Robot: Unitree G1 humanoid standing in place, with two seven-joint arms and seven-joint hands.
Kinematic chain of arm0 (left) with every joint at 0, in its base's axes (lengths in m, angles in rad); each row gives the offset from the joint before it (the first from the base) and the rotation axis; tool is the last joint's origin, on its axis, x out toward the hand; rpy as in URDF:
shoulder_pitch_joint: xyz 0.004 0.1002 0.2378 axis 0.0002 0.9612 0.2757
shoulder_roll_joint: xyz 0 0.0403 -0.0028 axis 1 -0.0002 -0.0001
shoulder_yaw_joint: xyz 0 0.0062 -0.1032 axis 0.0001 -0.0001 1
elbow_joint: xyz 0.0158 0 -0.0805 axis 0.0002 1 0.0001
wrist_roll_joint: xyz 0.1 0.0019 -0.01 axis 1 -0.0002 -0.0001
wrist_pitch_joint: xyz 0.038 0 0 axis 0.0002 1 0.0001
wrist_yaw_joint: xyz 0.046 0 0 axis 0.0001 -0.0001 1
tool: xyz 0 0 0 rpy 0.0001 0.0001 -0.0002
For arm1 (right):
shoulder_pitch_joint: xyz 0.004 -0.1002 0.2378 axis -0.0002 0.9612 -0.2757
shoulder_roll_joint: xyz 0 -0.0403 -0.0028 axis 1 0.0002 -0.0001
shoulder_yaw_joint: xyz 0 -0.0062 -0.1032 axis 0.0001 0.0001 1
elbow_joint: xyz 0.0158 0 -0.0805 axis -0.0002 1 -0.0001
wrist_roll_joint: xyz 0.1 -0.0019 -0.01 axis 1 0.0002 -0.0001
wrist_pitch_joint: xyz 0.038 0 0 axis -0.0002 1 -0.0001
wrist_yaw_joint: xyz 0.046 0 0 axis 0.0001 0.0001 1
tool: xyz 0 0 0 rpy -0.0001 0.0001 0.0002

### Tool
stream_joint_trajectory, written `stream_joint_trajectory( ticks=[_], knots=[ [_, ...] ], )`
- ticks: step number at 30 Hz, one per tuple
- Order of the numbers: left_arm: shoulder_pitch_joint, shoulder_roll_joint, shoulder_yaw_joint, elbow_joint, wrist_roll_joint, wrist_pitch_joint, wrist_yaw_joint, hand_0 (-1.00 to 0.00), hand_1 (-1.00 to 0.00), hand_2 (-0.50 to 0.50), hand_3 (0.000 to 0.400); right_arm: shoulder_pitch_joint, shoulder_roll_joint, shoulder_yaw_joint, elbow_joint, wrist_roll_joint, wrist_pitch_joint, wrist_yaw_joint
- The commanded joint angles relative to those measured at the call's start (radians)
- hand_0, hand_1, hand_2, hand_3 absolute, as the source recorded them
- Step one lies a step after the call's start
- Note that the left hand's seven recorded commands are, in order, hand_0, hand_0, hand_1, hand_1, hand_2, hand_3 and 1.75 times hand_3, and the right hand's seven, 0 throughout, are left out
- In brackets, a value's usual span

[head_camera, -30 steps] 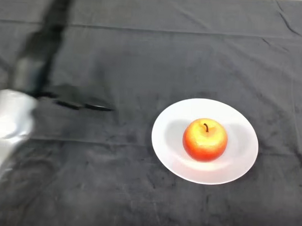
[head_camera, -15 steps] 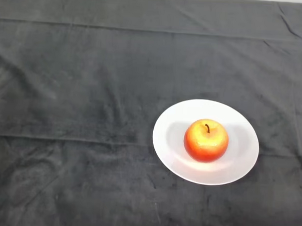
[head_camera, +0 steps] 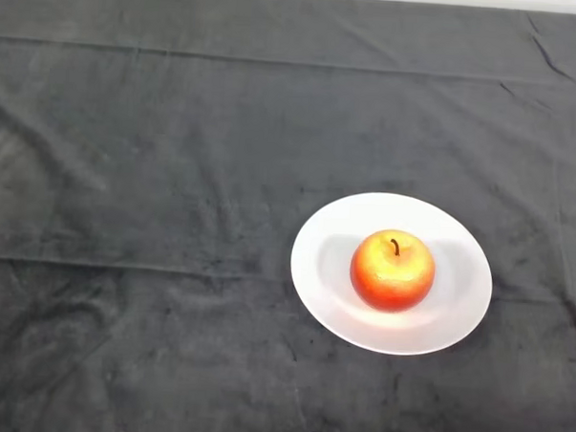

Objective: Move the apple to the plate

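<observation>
Gone from view since a second ago: your left arm, so finger state cannot be told. Apple [head_camera: 392, 269] sits upright, centred on the plate [head_camera: 461, 310], right of counter [head_camera: 156, 172] middle; placement looks complete.

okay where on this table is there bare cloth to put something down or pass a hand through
Bare cloth fills the whole left half, the far strip beyond the plate, and the near strip in front of it. A narrower band lies between the plate and the right edge. The only taken spot is the plate, right of centre, with the apple upright in its middle.
</observation>
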Motion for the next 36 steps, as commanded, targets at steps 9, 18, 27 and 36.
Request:
stream_joint_trajectory(
  ticks=[9,18,27,36],
  knots=[
    [-0.057,0.1,0.062,0.108,0.015,-0.035,-0.021,0.0,0.0,0.0,0.0,-0.003,-0.031,-0.0114,-0.002,-0.0003,-0.002,0.0074],
    [-0.083,0.103,0.074,0.147,0.032,-0.044,-0.035,0.0,0.0,0.0,0.0,-0.004,-0.032,-0.0125,0.002,0.0002,-0.003,0.0098],
    [-0.1,0.104,0.084,0.172,0.045,-0.052,-0.05,0.0,0.0,0.0,0.0,-0.002,-0.037,-0.0143,0.005,0.0015,0.001,0.012],
    [-0.108,0.103,0.095,0.189,0.054,-0.058,-0.066,0.0,0.0,0.0,0.0,0.005,-0.047,-0.0174,0.007,0.0029,0.006,0.0145]
  ],
)
